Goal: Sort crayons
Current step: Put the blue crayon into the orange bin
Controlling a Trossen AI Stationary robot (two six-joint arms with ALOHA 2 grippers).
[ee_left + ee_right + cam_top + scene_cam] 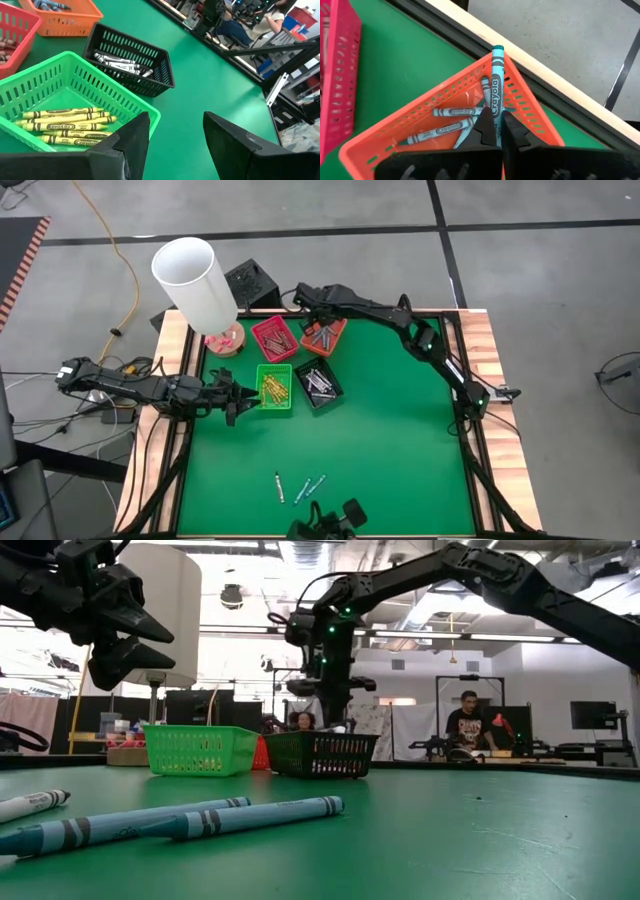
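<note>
Right hand [495, 131] pinches teal paper-wrapped crayon [496, 85] upright over orange tray [395, 137]; left hand [175, 135] open, empty.

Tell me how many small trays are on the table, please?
4, grouped at the far side of the green mat: red tray, orange tray under the right arm, green tray by the left arm, black tray beside it.

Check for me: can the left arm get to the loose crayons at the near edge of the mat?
Probably yes. The left gripper is open and empty beside the green tray, and bare mat lies between it and the loose crayons.
</note>
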